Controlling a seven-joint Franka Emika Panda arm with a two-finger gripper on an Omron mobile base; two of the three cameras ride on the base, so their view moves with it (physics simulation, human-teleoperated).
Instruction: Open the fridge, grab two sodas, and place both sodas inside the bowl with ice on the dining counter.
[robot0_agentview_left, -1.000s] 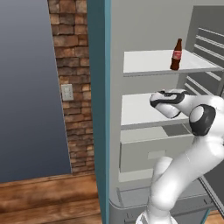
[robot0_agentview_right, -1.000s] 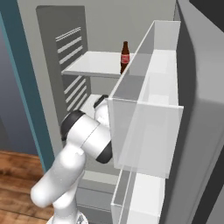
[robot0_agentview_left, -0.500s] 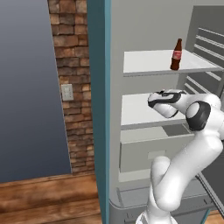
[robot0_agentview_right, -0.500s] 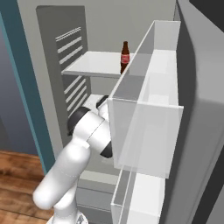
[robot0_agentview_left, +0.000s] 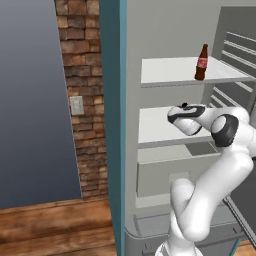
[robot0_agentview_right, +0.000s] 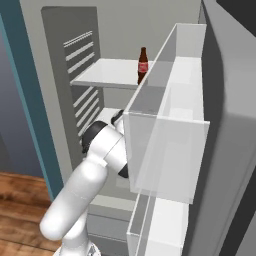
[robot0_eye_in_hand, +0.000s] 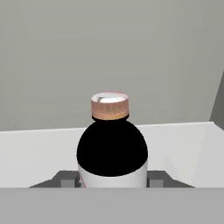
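Now, gripper: closed on the bottle, one fingertip against each side
Bottle: dark-shouldered, pinkish cap (label white where it shows), upright between the fingers on a white shelf
Cola: stands alone on the upper shelf, above the arm
Fridge: door swung open, door bins beside the arm

The fridge, tall and grey with teal edging, stands open, white shelves exposed and its door with clear bins swung wide. A dark brown cola bottle with red label and cap stands upright on the upper shelf, near the middle of its front edge. In the hand view, a second bottle, dark-bodied with a pale band and a pinkish cap, stands upright on a white shelf between the hand's fingertips.
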